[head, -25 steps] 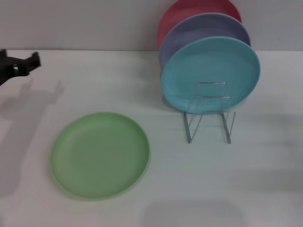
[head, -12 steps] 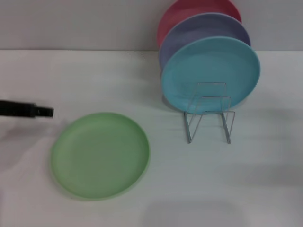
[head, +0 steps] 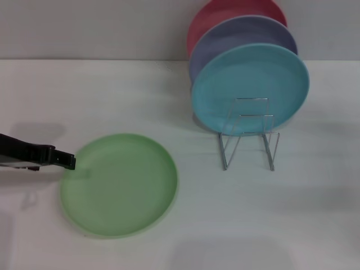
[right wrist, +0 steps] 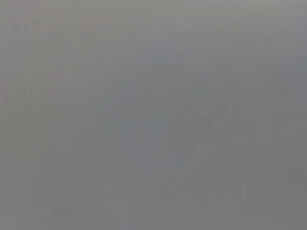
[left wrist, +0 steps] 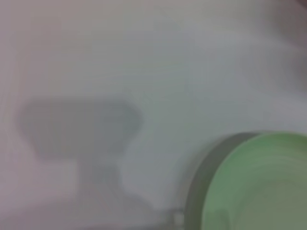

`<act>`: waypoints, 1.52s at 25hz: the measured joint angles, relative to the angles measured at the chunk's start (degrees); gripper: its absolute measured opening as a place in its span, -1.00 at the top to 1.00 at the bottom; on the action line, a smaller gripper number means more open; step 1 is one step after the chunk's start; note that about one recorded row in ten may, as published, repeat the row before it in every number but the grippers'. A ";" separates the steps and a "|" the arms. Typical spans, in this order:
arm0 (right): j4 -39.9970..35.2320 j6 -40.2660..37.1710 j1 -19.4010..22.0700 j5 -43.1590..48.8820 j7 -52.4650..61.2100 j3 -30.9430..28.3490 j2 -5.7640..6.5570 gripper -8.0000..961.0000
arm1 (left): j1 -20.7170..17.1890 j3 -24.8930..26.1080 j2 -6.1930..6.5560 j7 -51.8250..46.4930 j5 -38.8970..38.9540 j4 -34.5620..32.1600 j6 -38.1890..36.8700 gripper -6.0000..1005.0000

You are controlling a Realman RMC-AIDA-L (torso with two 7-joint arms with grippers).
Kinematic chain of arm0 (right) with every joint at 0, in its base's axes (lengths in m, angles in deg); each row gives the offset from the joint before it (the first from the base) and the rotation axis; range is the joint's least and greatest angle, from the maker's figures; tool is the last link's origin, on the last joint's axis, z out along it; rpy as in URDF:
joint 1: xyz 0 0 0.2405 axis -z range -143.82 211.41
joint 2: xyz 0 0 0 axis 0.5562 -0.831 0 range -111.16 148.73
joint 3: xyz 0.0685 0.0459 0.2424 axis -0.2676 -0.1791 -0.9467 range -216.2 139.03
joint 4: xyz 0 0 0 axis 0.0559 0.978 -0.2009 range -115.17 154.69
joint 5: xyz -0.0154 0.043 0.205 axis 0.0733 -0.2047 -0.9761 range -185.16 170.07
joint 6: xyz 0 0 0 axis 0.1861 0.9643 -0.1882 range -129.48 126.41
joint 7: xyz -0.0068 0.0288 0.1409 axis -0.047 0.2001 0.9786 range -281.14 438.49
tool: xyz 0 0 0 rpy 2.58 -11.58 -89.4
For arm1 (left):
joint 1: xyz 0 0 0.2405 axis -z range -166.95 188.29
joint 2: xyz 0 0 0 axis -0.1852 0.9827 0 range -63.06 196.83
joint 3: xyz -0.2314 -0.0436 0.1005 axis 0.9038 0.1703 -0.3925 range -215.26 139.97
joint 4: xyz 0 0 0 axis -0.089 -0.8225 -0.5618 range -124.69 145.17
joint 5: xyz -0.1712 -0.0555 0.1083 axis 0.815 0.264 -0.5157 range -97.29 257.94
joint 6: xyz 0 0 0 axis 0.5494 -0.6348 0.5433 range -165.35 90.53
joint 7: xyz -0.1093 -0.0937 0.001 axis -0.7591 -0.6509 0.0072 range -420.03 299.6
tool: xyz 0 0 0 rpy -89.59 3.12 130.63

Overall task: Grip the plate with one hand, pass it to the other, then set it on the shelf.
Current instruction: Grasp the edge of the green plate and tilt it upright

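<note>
at plate (head: 119, 184) left rim: left gripper (head: 68, 161), finger state unclear; no writing.

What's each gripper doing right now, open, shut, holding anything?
Left gripper: at the green plate's left rim; open or shut cannot be told.
Right gripper: not in view.

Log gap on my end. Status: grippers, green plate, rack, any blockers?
Left gripper at green plate's left rim, no grasp seen. Right gripper out of view. Plate flat on table. Wire rack front slots free; three plates behind.
</note>
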 joint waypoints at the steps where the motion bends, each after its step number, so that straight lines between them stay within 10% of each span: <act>1: 0.00 0.00 0.00 0.00 0.00 0.00 0.00 -0.35 | 0.88 -1.48 -0.18 -3.74 -1.55 0.50 0.80 -0.64; 38: -1.34 0.38 1.16 0.01 0.54 -0.01 0.65 -0.35 | 5.61 -9.24 -0.29 -9.06 -7.58 9.16 -0.69 -0.42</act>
